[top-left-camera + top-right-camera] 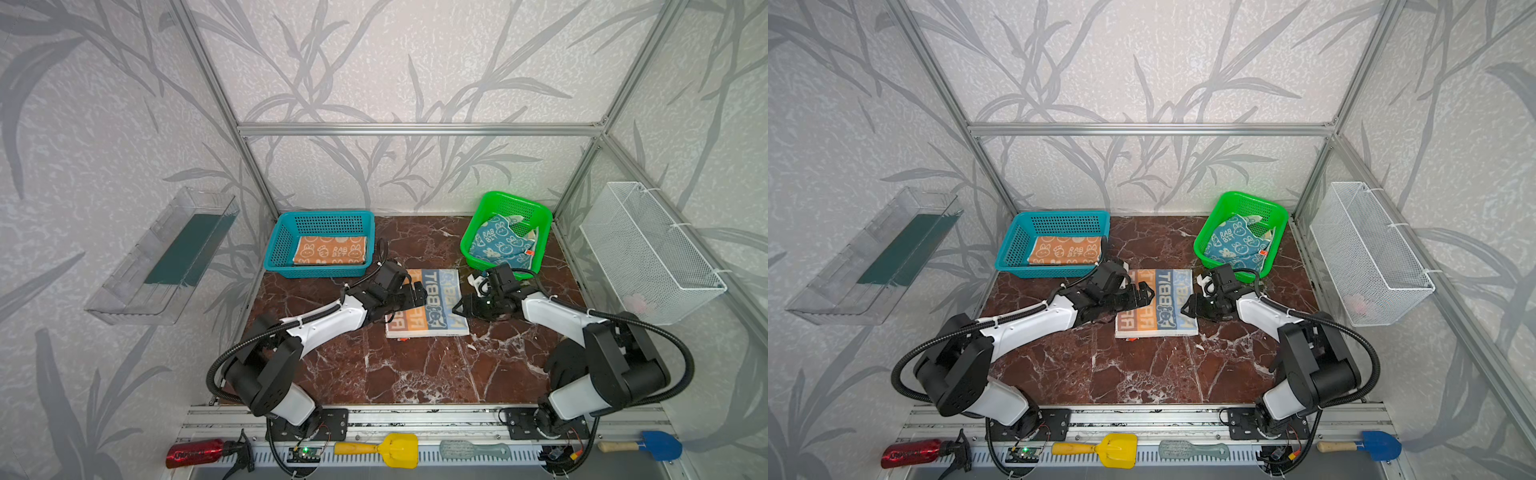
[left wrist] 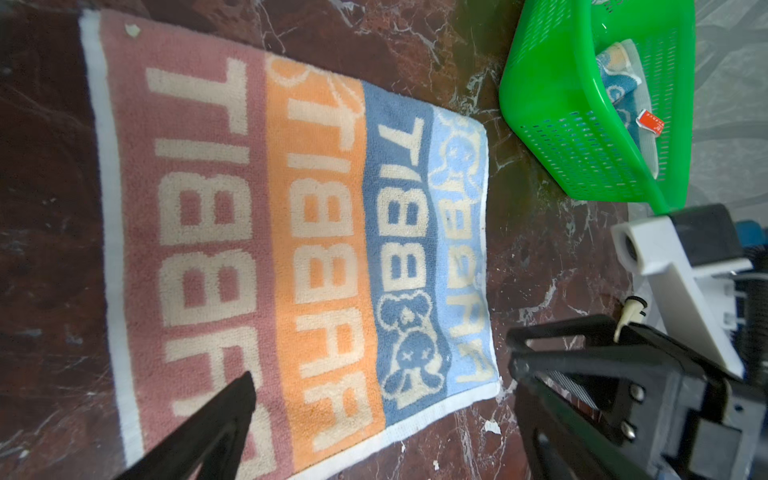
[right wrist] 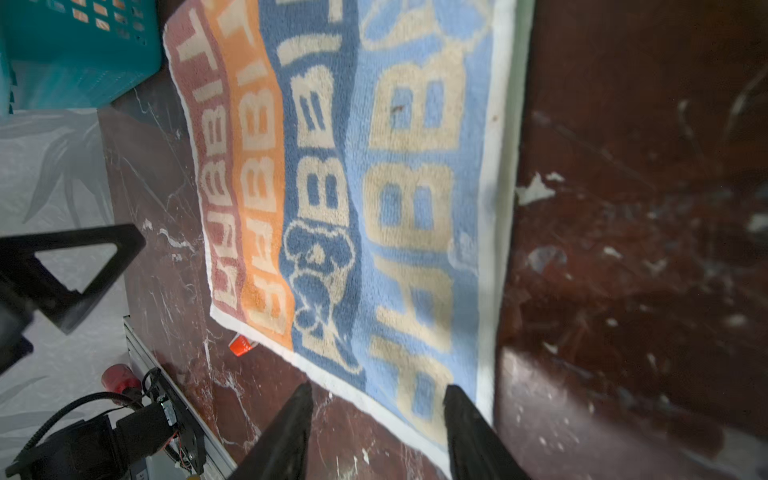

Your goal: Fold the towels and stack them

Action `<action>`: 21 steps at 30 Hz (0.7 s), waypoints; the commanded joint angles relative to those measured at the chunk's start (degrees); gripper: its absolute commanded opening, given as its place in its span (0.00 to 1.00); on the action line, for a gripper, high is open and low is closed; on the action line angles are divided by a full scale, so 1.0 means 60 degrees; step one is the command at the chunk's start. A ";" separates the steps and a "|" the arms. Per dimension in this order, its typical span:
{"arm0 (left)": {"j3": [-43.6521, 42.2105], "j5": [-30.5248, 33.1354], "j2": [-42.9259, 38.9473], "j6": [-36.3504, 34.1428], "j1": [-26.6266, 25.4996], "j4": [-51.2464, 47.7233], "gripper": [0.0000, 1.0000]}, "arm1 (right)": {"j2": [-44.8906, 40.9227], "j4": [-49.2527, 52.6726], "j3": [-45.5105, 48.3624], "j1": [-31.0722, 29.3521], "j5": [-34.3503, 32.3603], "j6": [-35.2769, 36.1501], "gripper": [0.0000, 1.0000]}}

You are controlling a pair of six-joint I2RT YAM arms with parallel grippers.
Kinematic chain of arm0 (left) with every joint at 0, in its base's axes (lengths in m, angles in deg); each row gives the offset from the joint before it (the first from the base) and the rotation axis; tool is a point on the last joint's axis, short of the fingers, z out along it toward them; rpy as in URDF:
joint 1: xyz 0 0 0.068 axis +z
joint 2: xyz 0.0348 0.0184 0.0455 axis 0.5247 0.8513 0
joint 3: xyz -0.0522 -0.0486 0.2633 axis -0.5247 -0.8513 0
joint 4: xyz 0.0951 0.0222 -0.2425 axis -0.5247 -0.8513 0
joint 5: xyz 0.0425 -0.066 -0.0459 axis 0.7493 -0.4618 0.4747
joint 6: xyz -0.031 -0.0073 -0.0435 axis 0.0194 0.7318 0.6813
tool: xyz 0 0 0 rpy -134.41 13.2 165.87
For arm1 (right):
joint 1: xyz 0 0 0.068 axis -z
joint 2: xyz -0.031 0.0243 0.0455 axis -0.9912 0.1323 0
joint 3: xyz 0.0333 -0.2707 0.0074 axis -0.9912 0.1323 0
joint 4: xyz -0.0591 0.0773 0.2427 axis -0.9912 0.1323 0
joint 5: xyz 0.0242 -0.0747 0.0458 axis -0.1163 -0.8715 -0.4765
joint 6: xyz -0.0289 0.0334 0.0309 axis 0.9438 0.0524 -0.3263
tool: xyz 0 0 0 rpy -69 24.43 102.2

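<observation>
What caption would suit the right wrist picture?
Open right tool at the edge of the striped RABBIT towel on the marble table.

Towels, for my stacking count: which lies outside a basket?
The striped towel, flat on the table; orange towel sits in the teal basket, blue towel in the green basket.

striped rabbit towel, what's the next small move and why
Probably close the right pincer on the light-blue corner of the striped towel and fold it over: it lies flat, the left pincer hovers open, and it looks larger than the folded orange towel.
</observation>
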 commanded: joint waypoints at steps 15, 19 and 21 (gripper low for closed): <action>-0.2426 0.0215 -0.0323 0.0924 -0.0146 0.0065 0.99 | 0.1643 -0.1227 -0.0101 0.0149 0.0351 -0.0357 0.69; -0.2635 0.0475 -0.0704 0.0779 -0.0141 -0.0458 0.99 | 0.1088 -0.1003 0.0375 0.0153 0.0198 -0.0211 0.72; -0.2766 0.0596 -0.0975 0.0681 -0.0139 -0.0626 0.99 | 0.0870 -0.0891 0.0561 0.0137 0.0238 -0.0136 0.74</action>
